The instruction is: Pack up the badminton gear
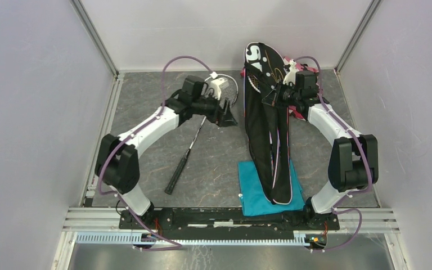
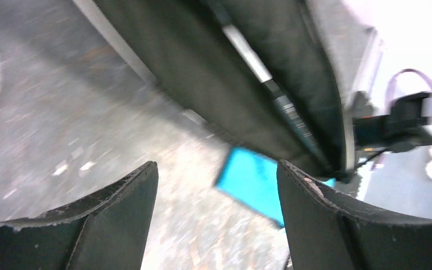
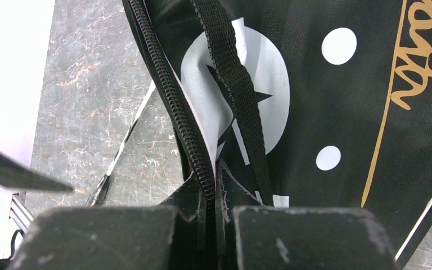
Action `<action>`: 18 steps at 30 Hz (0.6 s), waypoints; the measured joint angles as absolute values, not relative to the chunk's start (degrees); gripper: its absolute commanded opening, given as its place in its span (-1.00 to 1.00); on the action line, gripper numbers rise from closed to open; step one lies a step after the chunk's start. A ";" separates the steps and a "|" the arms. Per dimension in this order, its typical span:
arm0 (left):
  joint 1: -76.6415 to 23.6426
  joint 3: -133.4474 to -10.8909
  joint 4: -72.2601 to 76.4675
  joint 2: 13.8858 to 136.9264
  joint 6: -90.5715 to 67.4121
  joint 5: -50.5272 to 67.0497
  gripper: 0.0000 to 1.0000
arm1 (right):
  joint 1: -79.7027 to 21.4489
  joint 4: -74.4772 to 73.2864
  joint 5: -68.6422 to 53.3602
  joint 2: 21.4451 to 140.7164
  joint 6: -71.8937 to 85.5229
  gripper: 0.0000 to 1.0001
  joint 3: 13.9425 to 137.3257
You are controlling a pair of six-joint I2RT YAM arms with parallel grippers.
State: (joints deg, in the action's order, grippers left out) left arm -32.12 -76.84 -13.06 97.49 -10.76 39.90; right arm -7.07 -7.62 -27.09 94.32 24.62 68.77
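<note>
Top view: bright, even, diffuse light. Pale walls [image 1: 28,112] uniformly lit, no glare. Soft, faint shadows under both arms on the grey table [image 1: 214,163]. Sharp across the frame.

Left wrist view: heavy motion blur throughout, table surface streaked. Upper right corner blown out to white. Black bag [image 2: 202,67] dark, little detail. Left gripper's fingers [image 2: 107,225] soft-edged.

Right wrist view: well lit. Bag print and zipper [image 3: 171,95] crisp, table marbling clear. Left margin overexposed white. Right gripper's fingers [image 3: 90,236] slightly soft at the bottom edge.

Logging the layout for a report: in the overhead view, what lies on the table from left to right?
racquet → black bag → pink-black fabric
</note>
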 measured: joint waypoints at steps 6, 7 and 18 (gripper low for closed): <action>-23.86 -74.78 -23.77 95.26 1.78 31.18 0.64 | -7.05 -7.90 -27.44 93.89 24.08 -1.00 68.77; -22.65 -74.59 -25.41 95.33 3.33 29.67 0.64 | -7.03 -7.94 -27.49 93.76 23.94 -1.00 68.77; -20.01 -75.72 -29.87 102.50 11.53 14.63 0.48 | -7.01 -8.05 -28.40 93.58 23.16 -1.00 68.77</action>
